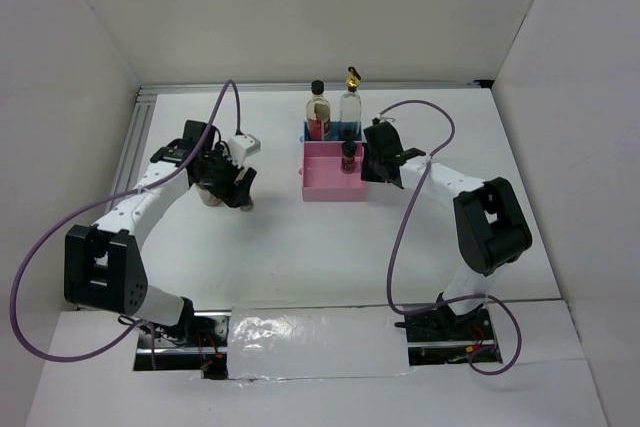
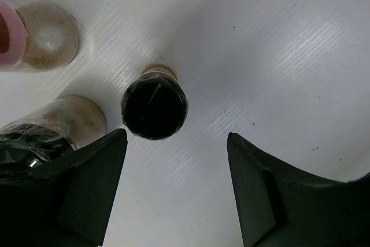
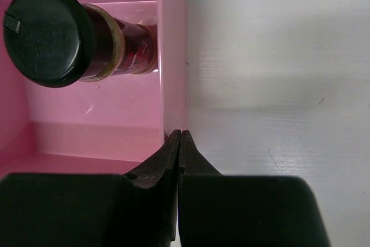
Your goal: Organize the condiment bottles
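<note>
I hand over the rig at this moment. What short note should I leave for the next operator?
Left gripper: open, over the table, a black-capped jar just ahead of its fingers, not gripped.
Right gripper: shut, empty, at the right wall of the tray.
Done: red-labelled bottle and gold-capped bottle in the blue compartment, dark-capped jar in the pink one.
Left: three jars on the table: that one, a second black-capped jar, a pink-capped jar.

White table (image 2: 277,56) looked matt and finely ribbed. Pink tray (image 3: 171,56) wall was glossy, translucent plastic, lightly scratched. Dark spice jar (image 3: 130,47) had a clear, shiny body; its black cap (image 3: 43,36) was smooth, low-sheen plastic. Fingers (image 2: 87,183) of left gripper (image 2: 177,137) were matt black plastic.
</note>
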